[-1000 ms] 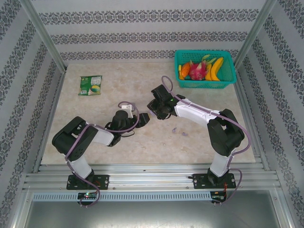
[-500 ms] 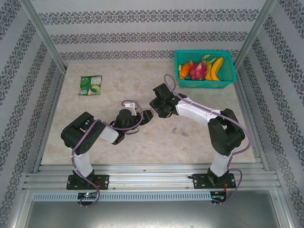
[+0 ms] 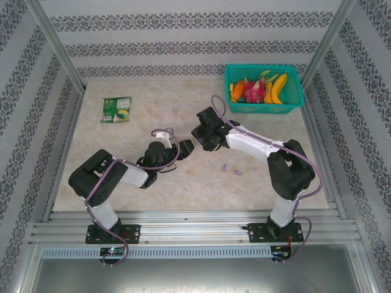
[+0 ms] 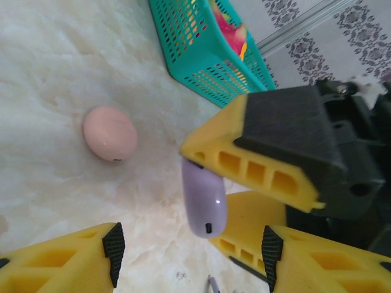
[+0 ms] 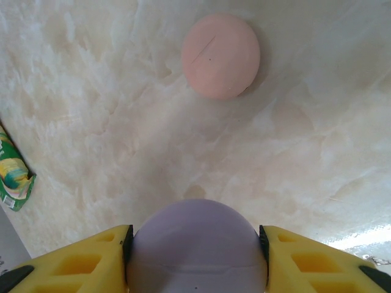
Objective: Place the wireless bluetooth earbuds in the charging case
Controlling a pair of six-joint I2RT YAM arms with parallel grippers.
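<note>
Right gripper [image 5: 195,239] is clamped on the purple case [image 4: 204,201], gripping it across its width. Left gripper [image 4: 190,251] faces it, jaws partly apart with nothing between them. Pink case [image 5: 221,56] lies closed on the table [image 5: 91,122]. Two earbuds [image 3: 224,166] lie loose on the table beside the right arm, apart from both cases.

Glossy purple case [image 4: 204,201], matt pink case [image 5: 220,56], stone-look marbled tabletop [image 5: 91,122].
</note>
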